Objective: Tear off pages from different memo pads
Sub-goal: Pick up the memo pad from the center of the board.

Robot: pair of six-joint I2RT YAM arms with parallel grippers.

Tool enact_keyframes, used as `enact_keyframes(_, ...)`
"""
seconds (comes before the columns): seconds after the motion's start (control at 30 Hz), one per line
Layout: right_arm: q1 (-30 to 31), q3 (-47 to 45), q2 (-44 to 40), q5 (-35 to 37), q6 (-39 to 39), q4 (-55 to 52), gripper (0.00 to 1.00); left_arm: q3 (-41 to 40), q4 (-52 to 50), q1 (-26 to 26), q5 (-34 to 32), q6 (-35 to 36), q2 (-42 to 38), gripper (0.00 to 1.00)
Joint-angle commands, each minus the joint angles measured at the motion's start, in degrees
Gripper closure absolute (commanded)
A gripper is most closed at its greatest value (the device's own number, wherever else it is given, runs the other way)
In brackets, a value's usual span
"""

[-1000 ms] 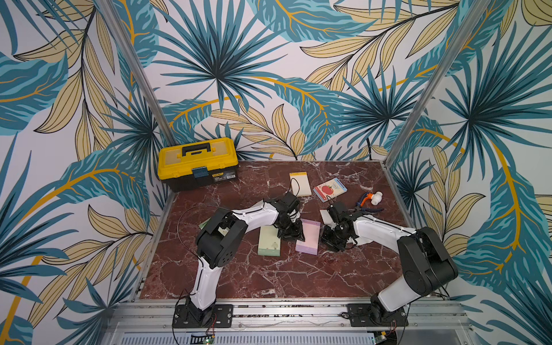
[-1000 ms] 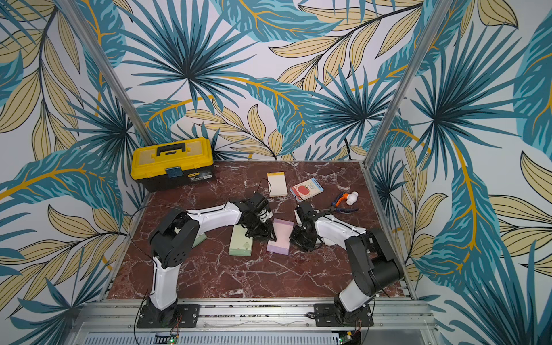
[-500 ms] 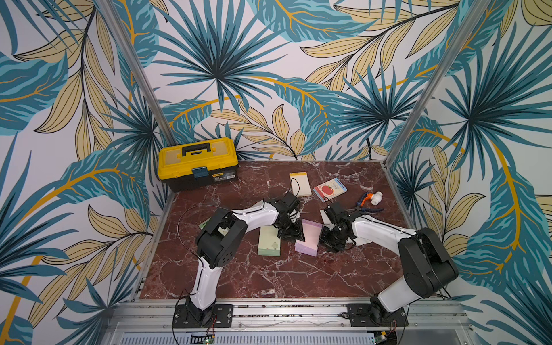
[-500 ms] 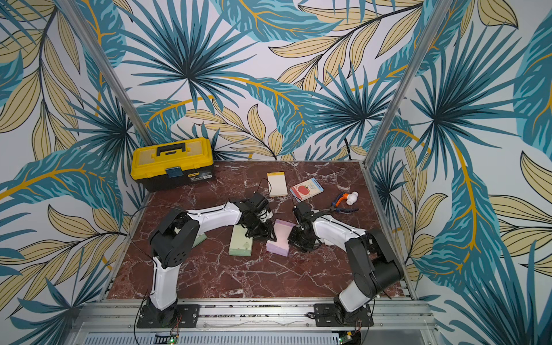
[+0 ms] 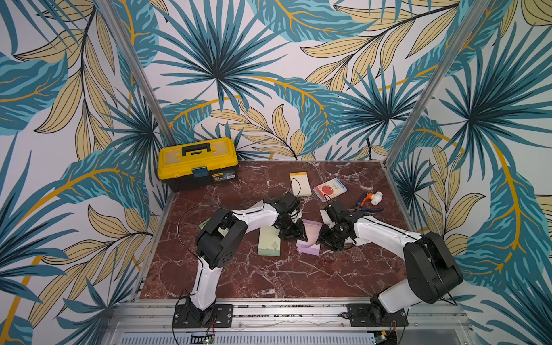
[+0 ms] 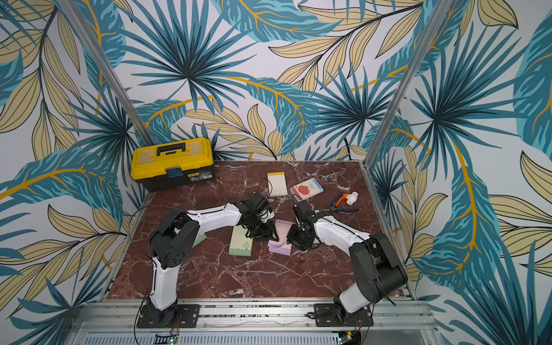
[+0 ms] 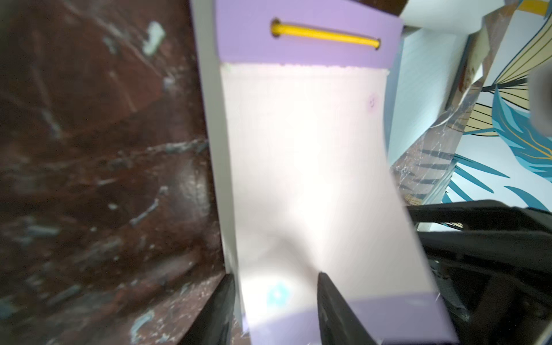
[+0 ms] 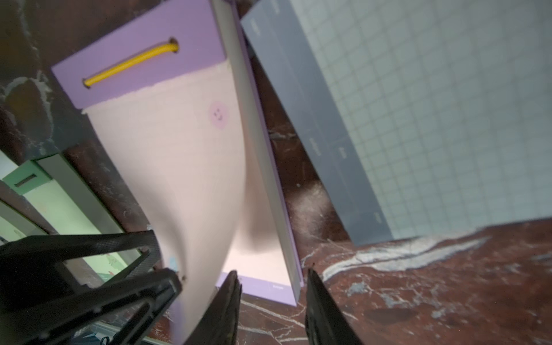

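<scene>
The lilac memo pad [image 5: 307,250] [image 6: 279,248] lies mid-table, with a yellow cord through its header [image 7: 298,44]. Its pale pink top page [image 7: 298,179] [image 8: 179,167] is still joined at the header and bows up off the block. My left gripper [image 7: 274,295] [image 5: 298,236] is at the page's free end, its jaws apart with the page's corner between them. My right gripper [image 8: 271,286] [image 5: 324,239] straddles the pad's near corner with its jaws apart. One of its fingertips [image 8: 233,280] is at the lower lilac strip. Whether it clamps the pad is unclear.
A green pad [image 5: 269,243] lies left of the lilac one, and another green pad [image 5: 206,225] sits under the left arm. A cream pad [image 5: 300,184] and an apple pad [image 5: 330,189] lie farther back. A blue grid pad [image 8: 418,104] sits beside the right gripper. A yellow toolbox [image 5: 197,162] stands at the back left, with pliers [image 5: 366,206] and a small mallet [image 5: 375,196] at the right.
My right arm has shifted a little, and the lilac pad's top page has bowed up more. Both grippers stay at the lilac pad with its top page raised.
</scene>
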Motion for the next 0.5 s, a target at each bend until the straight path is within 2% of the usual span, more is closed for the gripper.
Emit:
enact_keyframes(0.0, 0.3, 0.3, -1.2, -0.9, 1.2, 1.3, 0.61, -1.6, 3.4, -0.3, 2.6, 0.0, -4.2, 0.53)
enact_keyframes(0.27, 0.3, 0.2, -1.6, -0.6, 1.6, 1.1, 0.61, -1.9, 1.7, -0.2, 1.9, 0.3, -6.5, 0.52)
enact_keyframes(0.47, 0.3, 0.2, -2.2, -0.7, 1.6, 1.0, 0.61, -0.4, -5.1, 1.4, -1.7, 4.2, -9.7, 0.52)
